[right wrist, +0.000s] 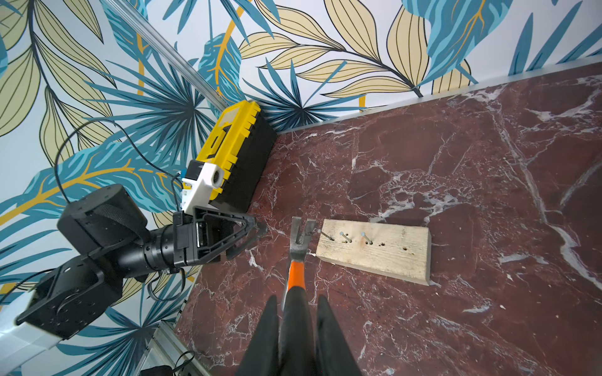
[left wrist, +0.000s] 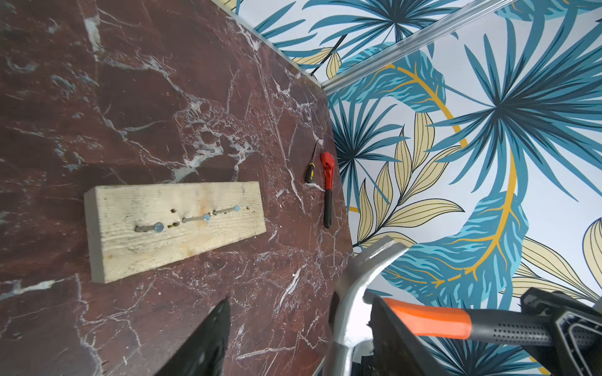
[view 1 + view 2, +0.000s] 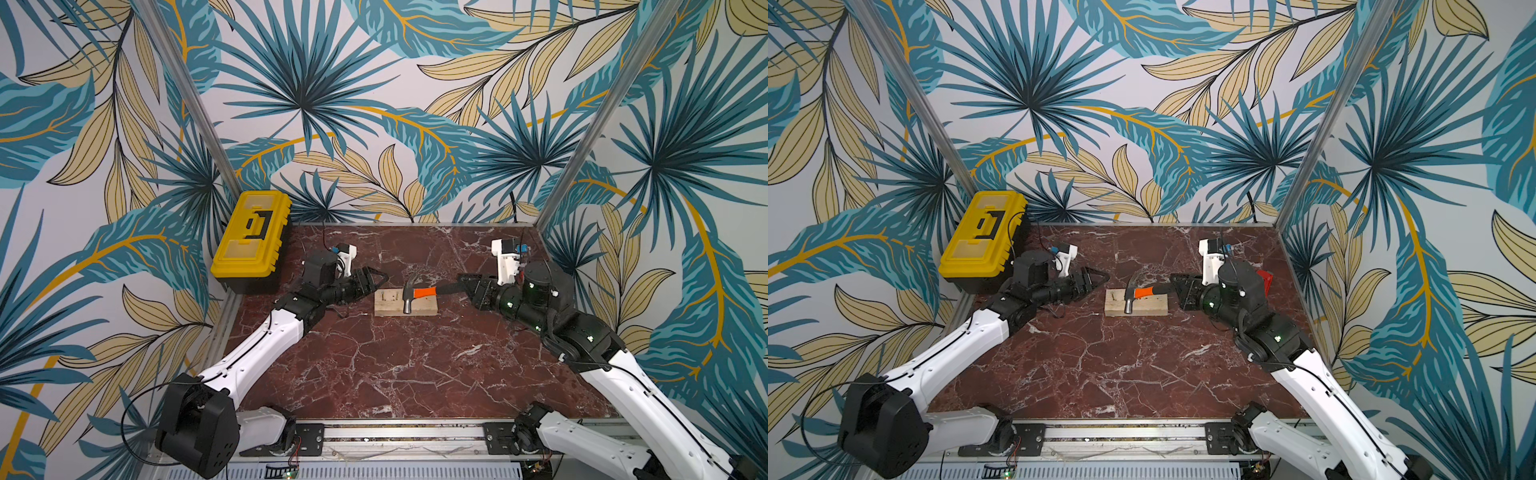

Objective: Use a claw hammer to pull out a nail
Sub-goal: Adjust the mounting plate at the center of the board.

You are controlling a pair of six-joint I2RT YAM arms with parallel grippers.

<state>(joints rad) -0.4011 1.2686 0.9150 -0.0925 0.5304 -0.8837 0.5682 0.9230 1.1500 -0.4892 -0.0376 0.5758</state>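
– So, what takes up the most room?
– The red-brown marbled surface. At its far left corner sits a yellow toolbox with its lid shut.
– And the arms?
– Both reach in toward the middle. The left pincer hovers just left of the wooden block. In the left wrist view its fingers stand wide apart with nothing gripped. The right pincer is clamped tight on the black grip of the claw hammer.
– Where is the hammer, then?
– Up over the block, which lies flat mid-surface, toward the far side. The handle runs right into the right pincer. The steel head is over the block's middle, its face toward the near side and its forked claw toward the far side.
– Anything smaller lying about?
– A red-headed wrench lies along the right edge of the surface. Just beside it is a small screwdriver.
– Is the claw on a nail?
– No. The left wrist view shows three nails standing in a row in the block, all clear of the claw.
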